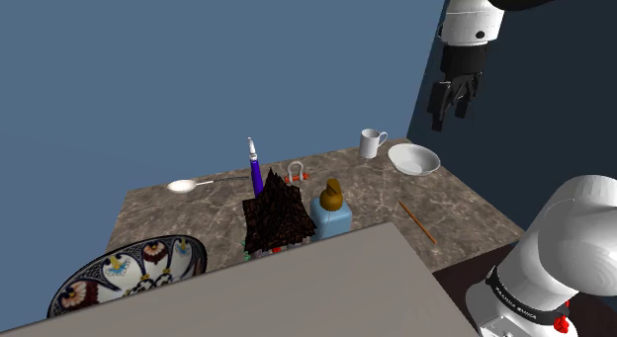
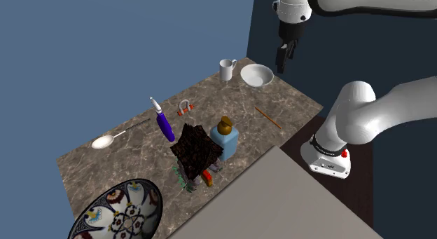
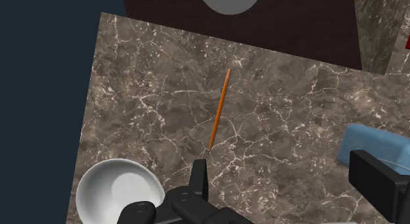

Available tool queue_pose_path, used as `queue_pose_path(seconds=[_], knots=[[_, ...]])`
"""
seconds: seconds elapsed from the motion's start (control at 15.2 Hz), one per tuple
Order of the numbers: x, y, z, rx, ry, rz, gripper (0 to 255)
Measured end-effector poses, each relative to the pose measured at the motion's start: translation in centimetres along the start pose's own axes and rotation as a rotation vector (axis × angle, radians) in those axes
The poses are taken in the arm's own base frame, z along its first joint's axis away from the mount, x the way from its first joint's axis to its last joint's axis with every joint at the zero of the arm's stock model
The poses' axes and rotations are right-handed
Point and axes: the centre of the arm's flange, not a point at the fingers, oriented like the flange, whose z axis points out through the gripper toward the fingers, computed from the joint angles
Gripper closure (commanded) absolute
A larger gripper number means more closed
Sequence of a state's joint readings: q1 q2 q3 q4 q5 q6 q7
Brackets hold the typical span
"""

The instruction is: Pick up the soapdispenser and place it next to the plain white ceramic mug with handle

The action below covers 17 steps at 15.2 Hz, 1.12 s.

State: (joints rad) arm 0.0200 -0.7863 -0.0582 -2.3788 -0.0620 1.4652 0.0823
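Note:
The soap dispenser (image 1: 331,212) (image 2: 225,137) is a light blue bottle with a brown pump top, upright near the marble table's front edge beside a dark spiky pyramid. Its blue body (image 3: 373,146) shows by the right finger in the wrist view. The white mug (image 1: 372,143) (image 2: 227,69) with a handle stands at the far corner, next to a white bowl (image 1: 414,159) (image 2: 257,75) (image 3: 118,193). My gripper (image 1: 447,106) (image 2: 283,61) (image 3: 289,183) hangs high above the bowl's side of the table, open, holding nothing.
A thin orange stick (image 1: 416,221) (image 2: 267,117) (image 3: 219,110) lies between bowl and dispenser. A dark pyramid (image 1: 277,214), a purple pen-like bottle (image 1: 256,169), a small red-and-white shackle (image 1: 295,172), a spoon (image 1: 188,185) and a patterned dish (image 1: 124,276) stand further along the shoulder view's left.

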Motion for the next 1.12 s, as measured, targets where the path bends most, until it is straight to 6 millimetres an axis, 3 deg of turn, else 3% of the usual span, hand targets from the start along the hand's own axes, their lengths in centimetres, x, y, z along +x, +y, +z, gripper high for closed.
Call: queue_pose_path(seconds=[0.2,1.12], knots=[[0.4,-1.4,0.4,0.003,0.004,0.005,0],[6.6,-16.6,5.4,0.037,0.054,0.068,0]])
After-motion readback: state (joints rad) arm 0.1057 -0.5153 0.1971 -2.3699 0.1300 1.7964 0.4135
